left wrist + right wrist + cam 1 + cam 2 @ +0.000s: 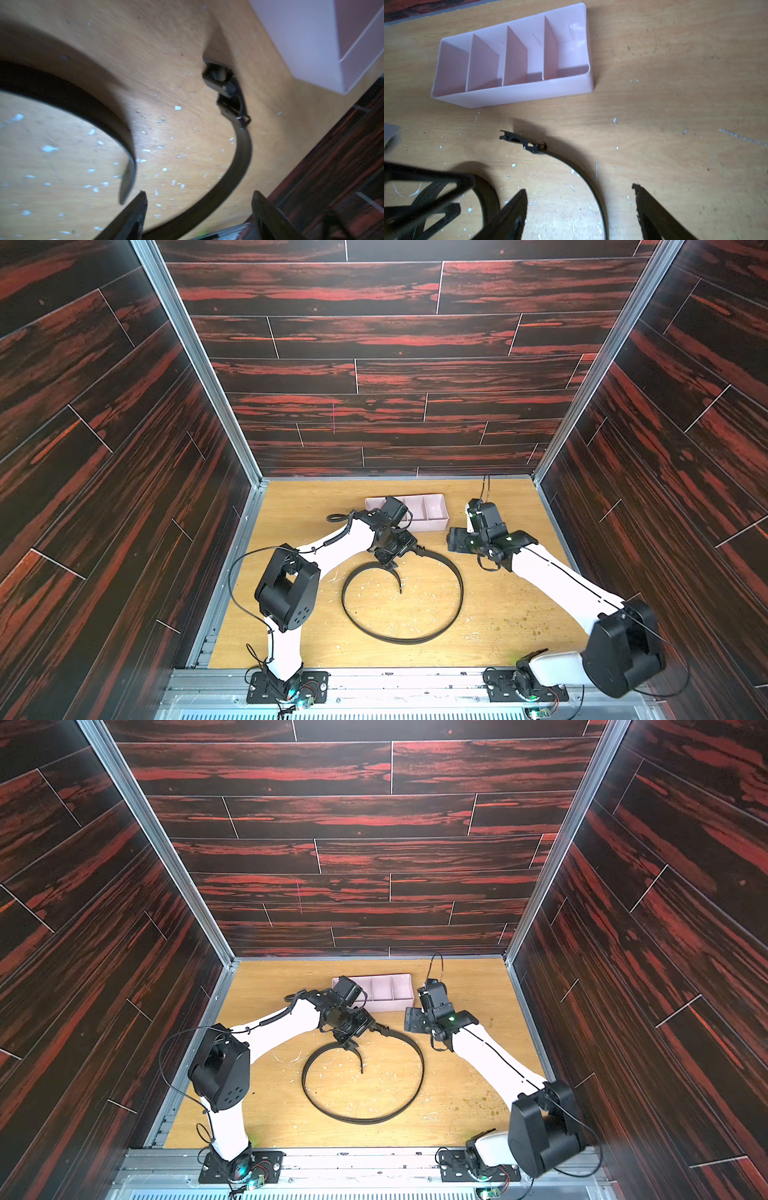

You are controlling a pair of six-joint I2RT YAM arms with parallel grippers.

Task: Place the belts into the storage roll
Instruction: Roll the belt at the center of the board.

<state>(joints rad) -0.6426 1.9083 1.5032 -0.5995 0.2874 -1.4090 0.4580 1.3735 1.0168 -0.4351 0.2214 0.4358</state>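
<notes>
curling across open table (675,104), the belt (244,153) ends near the storage roll (519,93).

Stereo head: set high over the arms' base end, looking down and forward across the tabletop (498,614) to the rear wall. It is distant, so both top views take in both arms, the left pincer (392,568) and the right pincer (453,540). The two views nearly coincide, offset sideways only.

Left wrist camera: sits behind the left pincer and looks out past its fingertips (141,199). It is close to the tabletop and the picture is blurred. The belt (243,153) lies ahead, with a corner of the storage roll (301,41) beyond.

Right wrist camera: sits behind the right pincer, angled down and set somewhat farther back. The whole storage roll lies ahead of it.

Shared: both wrist views hold the buckle (519,141) and the adjoining run of belt.
</notes>
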